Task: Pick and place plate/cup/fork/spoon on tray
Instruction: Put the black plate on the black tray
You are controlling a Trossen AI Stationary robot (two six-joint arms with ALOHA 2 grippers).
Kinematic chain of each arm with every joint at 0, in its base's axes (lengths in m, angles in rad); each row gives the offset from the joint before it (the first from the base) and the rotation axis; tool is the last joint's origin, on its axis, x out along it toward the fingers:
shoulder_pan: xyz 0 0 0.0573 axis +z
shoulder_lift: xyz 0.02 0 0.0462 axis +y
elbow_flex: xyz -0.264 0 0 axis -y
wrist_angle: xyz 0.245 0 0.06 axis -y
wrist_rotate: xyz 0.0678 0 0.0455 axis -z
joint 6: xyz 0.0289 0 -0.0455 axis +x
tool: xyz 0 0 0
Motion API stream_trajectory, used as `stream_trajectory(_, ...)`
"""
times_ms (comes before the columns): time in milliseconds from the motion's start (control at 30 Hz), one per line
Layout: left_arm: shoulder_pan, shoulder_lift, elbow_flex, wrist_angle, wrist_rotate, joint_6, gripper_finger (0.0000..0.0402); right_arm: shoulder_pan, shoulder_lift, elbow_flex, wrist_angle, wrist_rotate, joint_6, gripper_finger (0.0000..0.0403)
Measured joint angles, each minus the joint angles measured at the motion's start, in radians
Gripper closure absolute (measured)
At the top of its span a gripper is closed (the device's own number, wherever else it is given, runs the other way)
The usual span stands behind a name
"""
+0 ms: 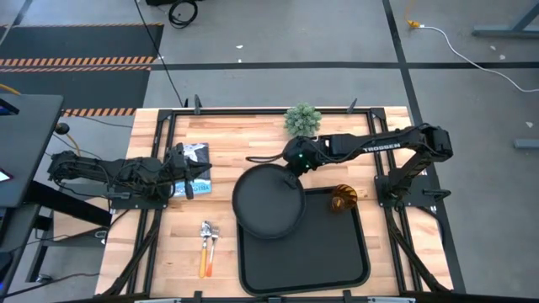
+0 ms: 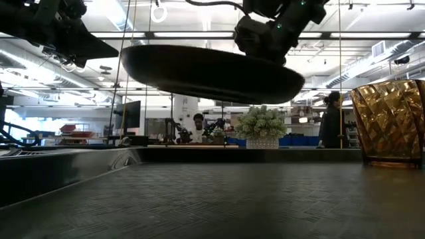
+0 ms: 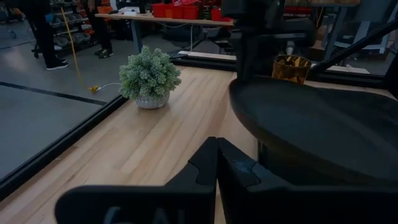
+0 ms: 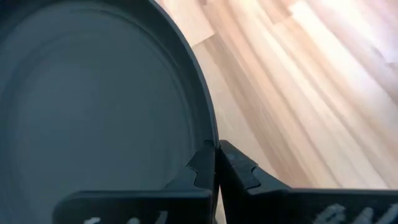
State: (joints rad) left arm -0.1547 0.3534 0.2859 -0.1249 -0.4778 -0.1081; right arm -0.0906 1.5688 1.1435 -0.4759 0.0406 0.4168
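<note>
Left gripper (image 1: pixel 187 172): idle at table's left, fingers together, empty.
Fork (image 1: pixel 214 244), spoon (image 1: pixel 205 246): on wood, left of tray (image 1: pixel 354 269).
Plate (image 1: pixel 268 202): airborne over tray's left rim, edge-pinched by right gripper (image 1: pixel 296 168); may slip or tilt.
Cup (image 1: pixel 342 199): on tray; a swing could topple it.

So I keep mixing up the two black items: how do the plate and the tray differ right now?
The plate is round; the tray is rectangular with rounded corners. The plate is much smaller than the tray. The plate is held in the air by its rim in the right gripper, tilted, while the tray lies flat on the table. The tray holds the cup; the plate holds nothing. Both are black with raised rims.
</note>
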Motion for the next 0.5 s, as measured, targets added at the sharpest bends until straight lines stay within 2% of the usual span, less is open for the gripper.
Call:
stream_trajectory(300, 0.0, 0.0, 0.0, 0.005, -0.001, -0.001, 0.0392, 0.065, 0.077, 0.028, -0.037, 0.055, 0.042, 0.0394)
stream_trajectory(500, 0.0, 0.015, 0.0, 0.009, -0.001, -0.003, 0.0392, 0.114, 0.199, 0.176, -0.154, 0.099, 0.051, 0.0394)
